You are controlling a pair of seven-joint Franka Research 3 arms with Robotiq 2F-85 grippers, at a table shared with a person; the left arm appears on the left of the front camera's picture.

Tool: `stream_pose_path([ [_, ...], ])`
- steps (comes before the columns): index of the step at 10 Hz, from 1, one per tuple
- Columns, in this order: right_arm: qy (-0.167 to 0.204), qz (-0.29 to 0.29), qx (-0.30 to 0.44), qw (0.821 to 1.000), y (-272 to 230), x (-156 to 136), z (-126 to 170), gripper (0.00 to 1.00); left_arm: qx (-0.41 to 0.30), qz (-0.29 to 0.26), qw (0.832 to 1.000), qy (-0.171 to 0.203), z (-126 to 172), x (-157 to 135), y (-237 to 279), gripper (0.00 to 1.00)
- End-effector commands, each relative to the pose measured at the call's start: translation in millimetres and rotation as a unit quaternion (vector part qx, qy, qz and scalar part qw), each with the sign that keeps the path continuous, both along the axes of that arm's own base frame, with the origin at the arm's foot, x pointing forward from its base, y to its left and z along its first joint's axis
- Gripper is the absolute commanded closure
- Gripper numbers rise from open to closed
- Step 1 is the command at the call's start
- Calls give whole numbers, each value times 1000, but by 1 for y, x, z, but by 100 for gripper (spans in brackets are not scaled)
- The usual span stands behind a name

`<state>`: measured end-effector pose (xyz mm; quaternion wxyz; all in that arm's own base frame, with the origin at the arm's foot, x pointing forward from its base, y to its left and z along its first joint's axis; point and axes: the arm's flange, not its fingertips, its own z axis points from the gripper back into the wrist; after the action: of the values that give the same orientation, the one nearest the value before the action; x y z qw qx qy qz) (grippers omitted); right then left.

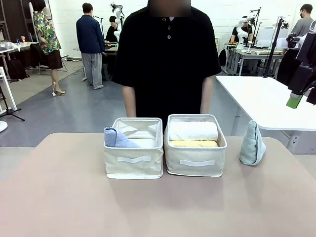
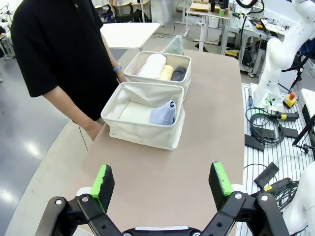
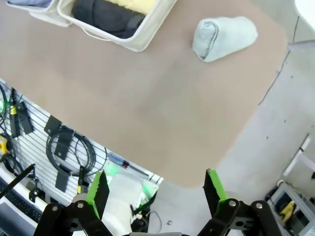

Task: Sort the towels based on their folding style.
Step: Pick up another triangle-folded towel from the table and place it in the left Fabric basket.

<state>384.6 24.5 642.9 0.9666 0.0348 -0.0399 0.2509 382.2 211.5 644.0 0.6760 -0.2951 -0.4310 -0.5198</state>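
Left gripper point(image 2: 161, 179) and right gripper point(image 3: 156, 184) gape empty; the pale teal terry cone towel point(image 1: 252, 144) stands right of the right-hand cream fabric bin point(image 1: 195, 154)

The tan surface point(image 1: 49, 197) has round corners and sits in a big, bright room with a smooth grey floor point(image 1: 84, 108) and a white wall point(image 1: 69, 15) at the back. Past the far right corner of the surface stands a white table point(image 1: 266, 94). Farther back is a work table point(image 1: 252, 52) full of gear, and a person in a dark blue top point(image 1: 90, 34) stands far off on the left. Down beside the near edge of the surface, black cables point(image 2: 263, 120) lie on a white ribbed floor plate point(image 2: 295, 147).
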Motion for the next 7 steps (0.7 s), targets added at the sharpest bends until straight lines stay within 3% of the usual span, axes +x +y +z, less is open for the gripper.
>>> stream_pose_path([
  [1, 4, -10, -13, 1000, 4, -3, -3, 0, -3, -7, 1000, -10, 1, 0, 2, 0],
  [4, 0, 1, -2, 1000, 1, 0, 0, 0, -3, -7, 1000, -10, 1, 0, 2, 0],
  [5, 1, -79, 30, 996, 12, 16, -7, 0, -3, -7, 1000, -10, 1, 0, 2, 0],
  [7, -10, -219, -8, 976, 40, 49, -32, 0, -3, -7, 1000, -10, 1, 0, 2, 0],
])
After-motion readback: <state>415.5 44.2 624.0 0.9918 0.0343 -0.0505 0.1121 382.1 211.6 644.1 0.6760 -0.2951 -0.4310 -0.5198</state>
